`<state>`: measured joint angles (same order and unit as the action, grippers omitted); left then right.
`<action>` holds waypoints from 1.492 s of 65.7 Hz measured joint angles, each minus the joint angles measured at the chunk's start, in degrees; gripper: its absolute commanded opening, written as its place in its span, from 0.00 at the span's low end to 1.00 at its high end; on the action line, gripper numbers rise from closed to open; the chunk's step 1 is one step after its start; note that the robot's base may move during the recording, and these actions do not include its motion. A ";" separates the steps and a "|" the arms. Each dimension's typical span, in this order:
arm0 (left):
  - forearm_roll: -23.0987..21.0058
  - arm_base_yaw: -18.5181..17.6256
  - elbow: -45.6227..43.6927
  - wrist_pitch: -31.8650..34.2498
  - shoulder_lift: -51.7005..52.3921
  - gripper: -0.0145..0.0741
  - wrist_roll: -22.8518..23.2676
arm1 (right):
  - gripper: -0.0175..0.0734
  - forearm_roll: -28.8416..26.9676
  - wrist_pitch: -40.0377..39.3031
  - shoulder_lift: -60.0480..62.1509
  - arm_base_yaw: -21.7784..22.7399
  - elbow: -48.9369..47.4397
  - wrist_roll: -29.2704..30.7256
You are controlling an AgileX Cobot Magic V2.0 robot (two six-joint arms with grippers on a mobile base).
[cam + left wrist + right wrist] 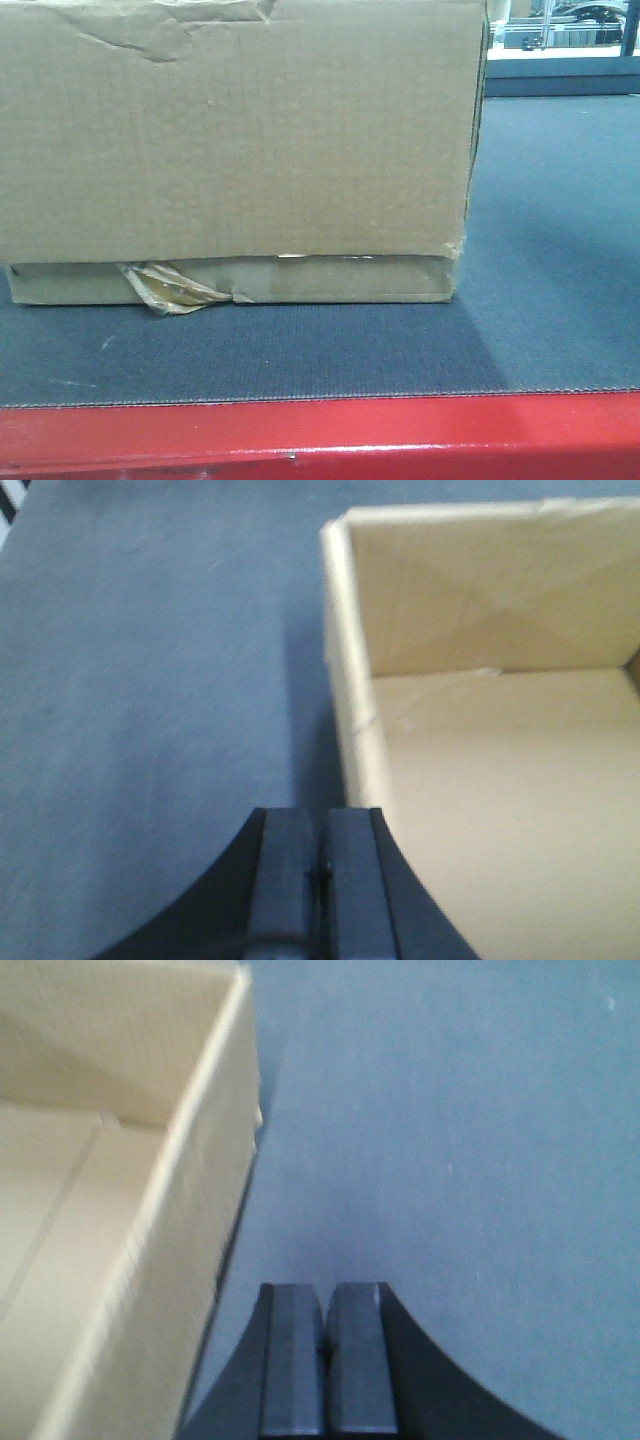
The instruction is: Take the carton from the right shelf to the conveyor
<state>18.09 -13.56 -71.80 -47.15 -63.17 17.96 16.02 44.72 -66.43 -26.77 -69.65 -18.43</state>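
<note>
Cardboard carton (235,150) sits on the grey conveyor (560,250), near its red edge. Left gripper (318,865) over the carton's left wall, right gripper (325,1350) just outside its right wall; both pinched together, holding nothing. Risk: withdrawing arms could snag a wall and drag the carton off-square.

Place: we see a warehouse or packing-line setting.
Belt: we note a grey conveyor (560,250) with a red frame edge (320,432).
Goods: a carton (235,130) rests on it.
Background: we glimpse metal framing (560,25).
</note>
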 measured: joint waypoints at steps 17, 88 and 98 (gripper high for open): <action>0.00 1.85 23.43 13.69 18.06 0.18 0.00 | 0.12 0.00 -12.13 14.80 0.14 20.21 -0.10; 0.00 1.85 49.15 20.97 54.87 0.18 0.00 | 0.12 0.35 -36.51 51.85 0.14 53.71 -0.21; 0.00 1.85 49.15 20.97 54.87 0.18 0.00 | 0.12 0.35 -36.51 51.85 0.14 53.71 -0.21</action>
<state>18.09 -11.71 -22.65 -26.18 -8.30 17.96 16.36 8.21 -14.58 -26.63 -15.94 -18.64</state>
